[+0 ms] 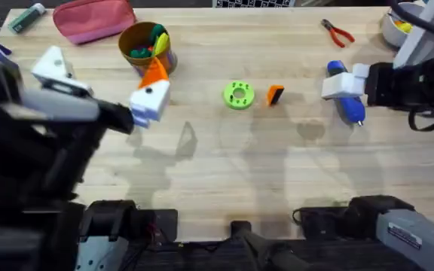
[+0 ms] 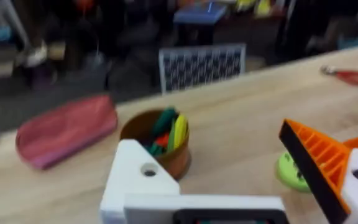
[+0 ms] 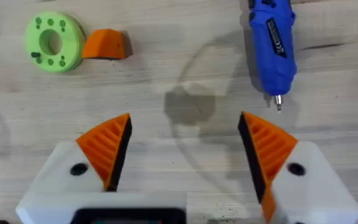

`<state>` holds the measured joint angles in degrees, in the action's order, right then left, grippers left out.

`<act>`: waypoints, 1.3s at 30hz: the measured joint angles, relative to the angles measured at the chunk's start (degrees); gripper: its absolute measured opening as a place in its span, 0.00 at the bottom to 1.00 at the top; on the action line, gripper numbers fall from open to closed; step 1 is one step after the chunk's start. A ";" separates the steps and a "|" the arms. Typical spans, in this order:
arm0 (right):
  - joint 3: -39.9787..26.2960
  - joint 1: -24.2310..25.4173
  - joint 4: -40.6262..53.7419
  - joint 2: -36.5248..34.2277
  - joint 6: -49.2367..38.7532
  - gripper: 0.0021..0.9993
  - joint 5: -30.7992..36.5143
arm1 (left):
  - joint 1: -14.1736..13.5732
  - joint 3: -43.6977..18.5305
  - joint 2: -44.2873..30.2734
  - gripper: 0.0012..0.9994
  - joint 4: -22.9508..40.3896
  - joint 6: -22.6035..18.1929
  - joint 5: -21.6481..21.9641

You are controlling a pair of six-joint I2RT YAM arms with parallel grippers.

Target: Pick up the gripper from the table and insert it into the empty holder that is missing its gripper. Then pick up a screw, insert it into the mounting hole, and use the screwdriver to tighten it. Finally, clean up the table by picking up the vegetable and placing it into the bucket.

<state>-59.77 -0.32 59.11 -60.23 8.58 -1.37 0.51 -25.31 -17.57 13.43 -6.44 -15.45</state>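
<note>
Hovering spread wide and empty beside the screwdriver (image 3: 271,46), the right gripper (image 3: 185,146) must next reach the loose orange gripper (image 1: 275,95) (just beside a green disc (image 1: 238,95)) for the left arm's bare holder (image 2: 143,177).

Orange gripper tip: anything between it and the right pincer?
Nothing visible. The orange gripper tip lies on bare wood beside the green disc, apart from the right pincer, which is open. The screwdriver lies off to one side.
</note>
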 joint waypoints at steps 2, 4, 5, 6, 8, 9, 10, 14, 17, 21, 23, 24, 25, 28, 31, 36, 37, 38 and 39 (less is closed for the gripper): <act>0.00 0.00 0.02 0.00 0.00 0.99 0.00 | 0.00 4.90 4.16 0.99 -5.22 -0.02 -2.24; 0.00 0.00 0.00 0.00 0.00 0.99 0.00 | 0.00 8.96 7.82 0.99 -9.47 0.00 -5.53; 0.00 0.00 0.02 0.00 0.00 0.99 0.00 | 0.00 10.63 9.46 0.99 -11.17 0.00 -7.56; 0.00 0.00 0.02 0.00 0.00 0.99 0.00 | 0.00 12.07 10.92 0.99 -12.45 0.03 -9.75; 0.00 0.00 0.00 0.00 0.00 0.99 0.00 | 0.00 14.67 13.80 0.99 -14.76 0.03 -14.91; 0.00 0.00 0.02 0.00 0.00 0.99 0.00 | 0.00 15.44 14.68 0.99 -15.44 0.03 -16.74; 0.00 0.00 0.02 0.00 0.02 0.99 0.00 | 0.00 16.43 15.74 0.99 -16.42 0.03 -19.32; 0.00 0.00 0.02 0.00 0.00 0.99 0.00 | 0.00 19.08 17.27 0.99 -22.23 0.03 -27.85; 0.00 0.00 0.02 0.00 0.00 0.99 0.00 | 0.00 20.09 17.27 0.99 -26.35 0.02 -34.85; 0.00 0.00 0.02 0.00 0.00 0.99 0.00 | -1.16 20.58 17.27 0.99 -28.25 1.35 -46.84; 0.00 0.00 0.02 0.00 0.00 0.99 0.00 | -1.75 20.58 17.27 0.99 -28.27 4.14 -48.68; 0.00 0.00 0.02 0.00 0.00 0.99 0.00 | -1.95 20.59 17.25 0.99 -28.26 5.86 -49.43; 0.00 0.00 0.01 0.00 0.00 0.99 0.00 | -2.05 20.63 17.27 0.99 -28.28 7.42 -49.83; 0.00 0.00 0.02 0.00 0.00 0.99 0.00 | -2.27 21.75 17.27 0.99 -28.70 12.37 -50.96; 0.00 0.00 0.02 0.00 0.00 0.99 0.00 | -2.83 24.07 17.25 0.99 -25.80 16.27 -51.19; 0.00 0.00 0.02 0.00 0.00 0.99 0.00 | -3.89 24.98 17.27 0.99 -20.20 19.05 -51.13; 0.00 0.00 0.02 0.00 0.00 0.99 0.00 | -3.91 24.98 17.27 0.99 -17.98 19.24 -50.84; 0.00 0.00 0.01 0.00 0.00 0.99 0.00 | -3.91 24.98 17.27 0.99 -15.53 19.52 -50.47; 0.00 0.00 0.02 0.00 0.00 0.99 0.00 | -3.91 24.98 17.27 0.99 -13.70 19.69 -49.98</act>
<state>-59.77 -0.32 59.13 -60.23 8.58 -1.37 -3.40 -0.34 -0.30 -0.27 13.25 -65.43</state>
